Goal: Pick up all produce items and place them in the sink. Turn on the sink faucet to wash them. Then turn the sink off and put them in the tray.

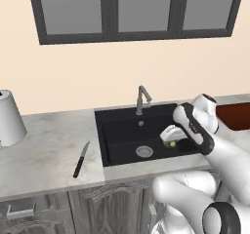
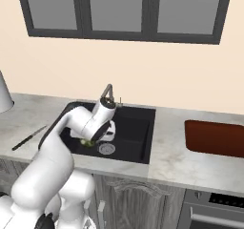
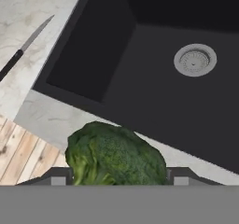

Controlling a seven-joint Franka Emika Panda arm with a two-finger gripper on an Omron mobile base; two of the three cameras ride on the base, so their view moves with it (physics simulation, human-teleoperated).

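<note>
The broccoli floret [image 3: 114, 155] sits between my gripper's [image 3: 119, 177] two fingertips, which are shut on it. From the left base view the broccoli [image 1: 171, 144] is a small green spot under the hand, held above the right part of the black sink [image 1: 122, 130]. The right base view puts the broccoli [image 2: 87, 142] over the sink's [image 2: 136, 128] front left part, near the silver drain [image 2: 106, 149]. The faucet [image 1: 142, 97] stands at the back rim, and no water shows. The reddish-brown tray [image 2: 214, 137] lies on the counter to the right of the sink.
A black-handled knife [image 1: 81, 160] lies on the marble counter left of the sink. A white paper-towel roll [image 1: 9, 118] stands at the far left. A dark-framed window sits above the wall behind the faucet. Wooden floor shows below the counter edge in the hand view.
</note>
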